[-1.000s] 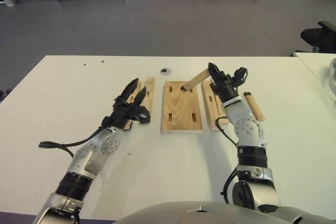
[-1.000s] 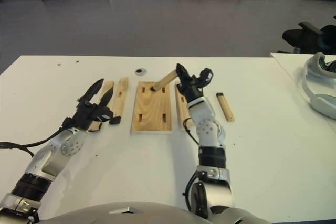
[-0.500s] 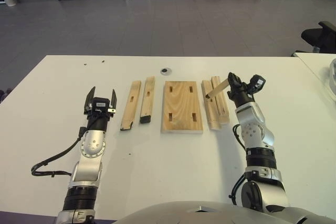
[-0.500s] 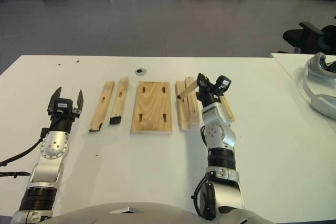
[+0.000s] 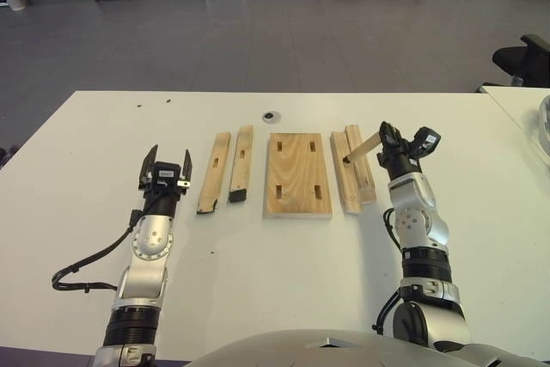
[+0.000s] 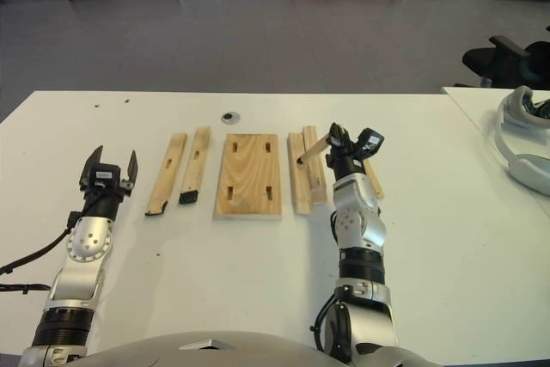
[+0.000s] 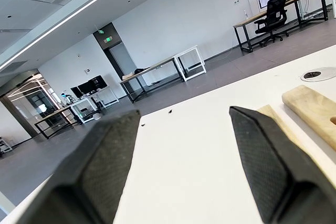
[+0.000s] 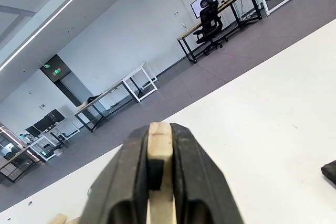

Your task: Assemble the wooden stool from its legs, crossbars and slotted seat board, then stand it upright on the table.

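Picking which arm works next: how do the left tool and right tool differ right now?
The left tool is open and empty; the right tool is shut on a short wooden bar. The left tool sits left of the seat board; the right tool sits right of it, bar slanting toward the paired pieces there. Both point away from the robot.

The left arm (image 5: pixel 144 255) stretches forward low over the surface, wrist straight. Its claw (image 5: pixel 169 155) points away from the body with the two fingers (image 7: pixel 97 179) spread wide apart and nothing between them. The right arm (image 5: pixel 417 229) stands more upright, forearm rising from the elbow and the wrist bent forward. The right claw (image 5: pixel 386 137) is raised above the surface, its fingers (image 8: pixel 134 166) pressed against both sides of a thin wooden stick (image 5: pixel 363 148) that slants down to the robot's left.
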